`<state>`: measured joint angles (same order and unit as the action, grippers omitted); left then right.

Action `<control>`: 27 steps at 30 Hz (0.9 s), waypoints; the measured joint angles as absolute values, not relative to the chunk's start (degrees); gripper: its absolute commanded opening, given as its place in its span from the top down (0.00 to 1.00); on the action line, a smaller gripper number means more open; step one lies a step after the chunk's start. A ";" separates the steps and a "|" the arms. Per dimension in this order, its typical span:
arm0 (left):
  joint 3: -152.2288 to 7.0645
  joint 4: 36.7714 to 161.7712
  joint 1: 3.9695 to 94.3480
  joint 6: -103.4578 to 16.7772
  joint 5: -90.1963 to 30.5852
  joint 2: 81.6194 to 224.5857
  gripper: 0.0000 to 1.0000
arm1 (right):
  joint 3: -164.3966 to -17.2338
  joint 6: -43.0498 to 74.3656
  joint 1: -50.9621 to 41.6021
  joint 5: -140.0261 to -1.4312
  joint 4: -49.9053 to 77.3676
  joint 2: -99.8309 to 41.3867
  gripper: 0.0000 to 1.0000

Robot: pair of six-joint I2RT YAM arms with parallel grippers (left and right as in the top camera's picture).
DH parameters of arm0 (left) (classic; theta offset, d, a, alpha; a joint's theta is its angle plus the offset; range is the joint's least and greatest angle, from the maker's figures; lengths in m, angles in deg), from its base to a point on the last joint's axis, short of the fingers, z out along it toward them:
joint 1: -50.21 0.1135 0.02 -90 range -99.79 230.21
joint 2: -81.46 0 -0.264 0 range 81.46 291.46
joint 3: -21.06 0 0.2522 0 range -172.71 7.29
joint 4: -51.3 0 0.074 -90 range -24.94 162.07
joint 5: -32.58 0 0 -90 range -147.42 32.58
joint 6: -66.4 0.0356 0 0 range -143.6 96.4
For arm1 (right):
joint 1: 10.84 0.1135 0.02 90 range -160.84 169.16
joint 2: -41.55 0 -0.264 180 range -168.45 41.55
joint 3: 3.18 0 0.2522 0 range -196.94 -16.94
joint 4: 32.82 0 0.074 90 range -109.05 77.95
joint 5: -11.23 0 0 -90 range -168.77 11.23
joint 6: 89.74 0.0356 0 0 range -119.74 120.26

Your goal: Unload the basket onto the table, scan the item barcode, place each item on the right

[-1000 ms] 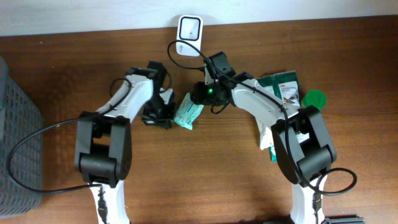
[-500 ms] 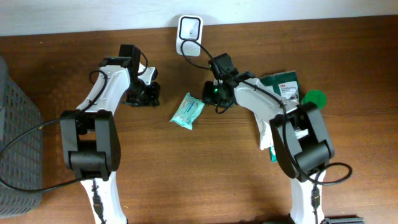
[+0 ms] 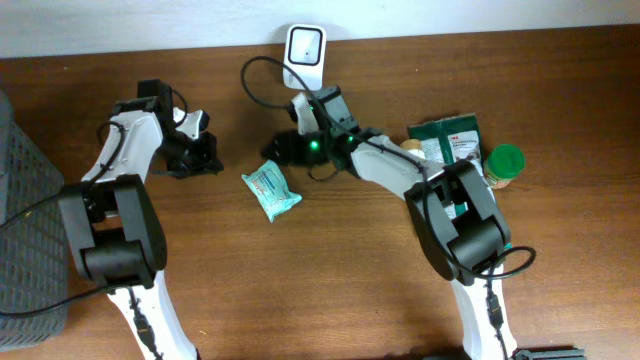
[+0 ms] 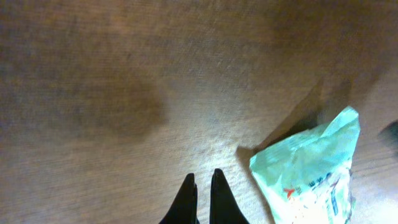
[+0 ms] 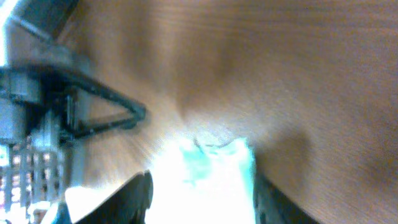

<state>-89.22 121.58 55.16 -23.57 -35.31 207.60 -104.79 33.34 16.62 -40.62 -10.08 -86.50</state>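
Teal pouch [image 3: 270,190]: flat on bench [image 3: 350,290], between both arms.
Handling: judged light, soft, slick film; take by an end seam.
Left hand [image 4: 202,183]: closed, empty, near pouch.
Right hand [image 5: 202,196]: fingers straddle pouch; grip cannot be told, view blurred.

Brown wood table [image 3: 330,290], grain running side to side, fills most of the overhead view. White wall [image 3: 120,20] along the back edge. Dark grey mesh basket [image 3: 25,200] at far L edge. Soft shadows on wood in L wrist view; strong glare in R wrist view.
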 measured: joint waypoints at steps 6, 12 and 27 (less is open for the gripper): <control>-89.17 115.43 55.73 -24.34 -36.01 207.58 0.95 | -107.48 25.08 20.73 -40.23 8.47 -80.84 0.56; -89.17 114.41 59.20 -26.89 -43.20 207.58 0.94 | -107.52 24.44 30.59 -45.36 9.02 -80.90 0.57; -88.03 117.05 53.24 -27.33 -44.41 207.60 1.00 | -107.59 31.83 22.39 -63.35 17.41 -81.49 0.56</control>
